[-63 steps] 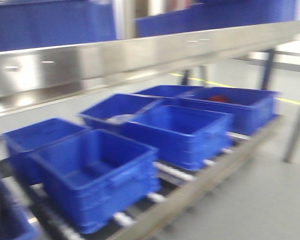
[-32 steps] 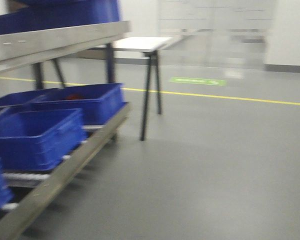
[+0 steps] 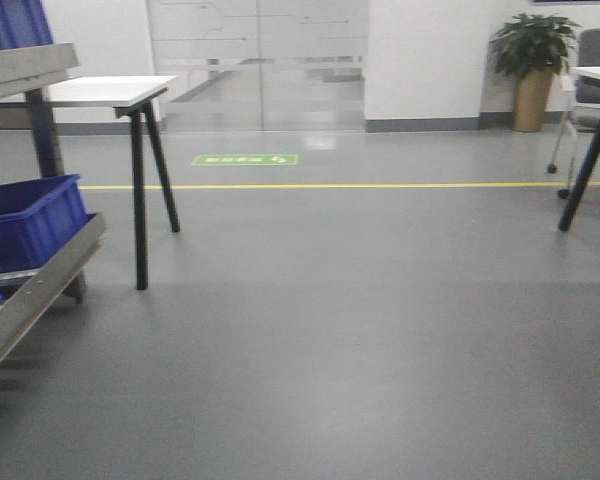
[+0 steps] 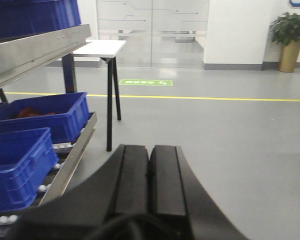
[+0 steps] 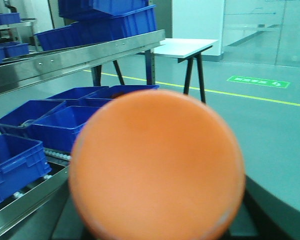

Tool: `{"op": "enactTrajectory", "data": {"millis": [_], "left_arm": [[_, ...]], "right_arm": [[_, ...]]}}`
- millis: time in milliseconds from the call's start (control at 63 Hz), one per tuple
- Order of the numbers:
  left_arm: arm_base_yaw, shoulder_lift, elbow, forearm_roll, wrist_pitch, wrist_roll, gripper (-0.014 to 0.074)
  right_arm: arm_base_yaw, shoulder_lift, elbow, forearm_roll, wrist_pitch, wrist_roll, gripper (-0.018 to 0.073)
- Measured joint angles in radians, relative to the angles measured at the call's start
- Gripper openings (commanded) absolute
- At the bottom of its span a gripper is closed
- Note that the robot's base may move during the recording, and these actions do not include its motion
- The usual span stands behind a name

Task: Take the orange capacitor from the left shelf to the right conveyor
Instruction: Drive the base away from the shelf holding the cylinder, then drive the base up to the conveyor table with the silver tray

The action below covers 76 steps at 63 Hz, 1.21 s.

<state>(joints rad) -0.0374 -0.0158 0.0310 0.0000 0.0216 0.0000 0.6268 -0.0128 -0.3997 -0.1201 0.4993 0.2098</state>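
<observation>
Orange capacitor (image 5: 157, 167), small orange cylinder, seen end-on as a big blurry round orange face, right up close in the right wrist view. Held up in the air by the right end effector (image 5: 162, 227), clamped on it, with only dark bits showing under the round face near both bottom corners. Well apart from the wide shiny steel left shelf (image 5: 90, 55), over at the left side of that view. Blue plastic bins (image 5: 65, 125) in rows on the roller rack under the shelf, more blue bins up on top. Black left end effector (image 4: 150, 150), two fingers pressed tight together, nothing between. White-topped table with thin black legs (image 4: 101, 47) just past the end of the shelf. Smooth grey floor (image 3: 360, 340) with a thin yellow line (image 3: 380, 185) across it and a green floor sign (image 3: 245, 159) near the frosted glass doors (image 3: 260, 60). Green potted plant (image 3: 532, 60) by the far wall on the right.
</observation>
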Motion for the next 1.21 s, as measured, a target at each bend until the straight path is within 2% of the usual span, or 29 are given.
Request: {"op": "enactTrajectory", "data": {"millis": [1206], "left_arm": [[0.000, 0.000, 0.000, 0.000, 0.000, 0.000, -0.0105]], "right_arm": [[-0.004, 0.000, 0.000, 0.001, 0.000, 0.000, 0.0057]]}}
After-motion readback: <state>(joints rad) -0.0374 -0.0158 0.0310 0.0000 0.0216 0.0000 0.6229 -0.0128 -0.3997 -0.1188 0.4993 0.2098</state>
